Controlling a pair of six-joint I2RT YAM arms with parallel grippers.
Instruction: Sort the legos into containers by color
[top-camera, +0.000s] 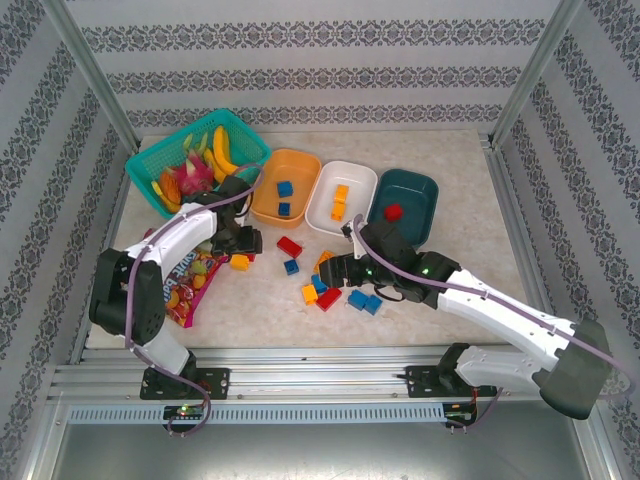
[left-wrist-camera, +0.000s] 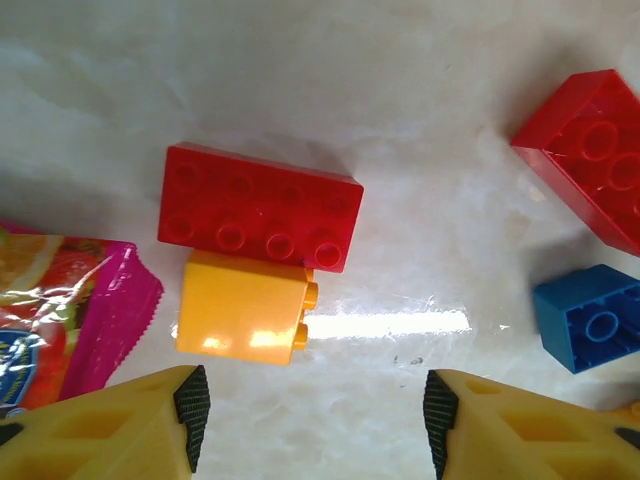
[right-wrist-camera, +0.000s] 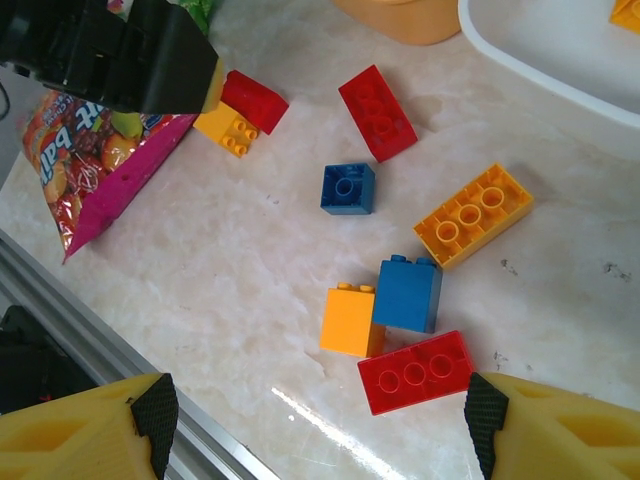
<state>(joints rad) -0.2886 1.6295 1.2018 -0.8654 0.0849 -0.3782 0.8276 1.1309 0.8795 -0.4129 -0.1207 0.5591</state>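
Three bowls stand in a row: the orange bowl (top-camera: 300, 160) holds two blue legos, the white bowl (top-camera: 322, 212) holds orange-yellow ones, and the teal bowl (top-camera: 418, 195) holds a red one. My left gripper (left-wrist-camera: 312, 415) is open just short of a yellow brick (left-wrist-camera: 243, 318) that touches a red brick (left-wrist-camera: 260, 208). My right gripper (right-wrist-camera: 320, 420) hangs open above a cluster: a red brick (right-wrist-camera: 415, 372) lying studs down, a yellow brick (right-wrist-camera: 350, 320) and a blue brick (right-wrist-camera: 408, 292). More loose legos lie between the arms, such as a red brick (top-camera: 289, 246) and a blue brick (top-camera: 291, 266).
A colourful snack bag (top-camera: 190, 285) lies left of the left gripper, its pink edge (left-wrist-camera: 120, 300) close to the yellow brick. A teal mesh basket (top-camera: 170, 160) with toy fruit stands at the back left. A metal rail (right-wrist-camera: 150, 350) runs along the near table edge.
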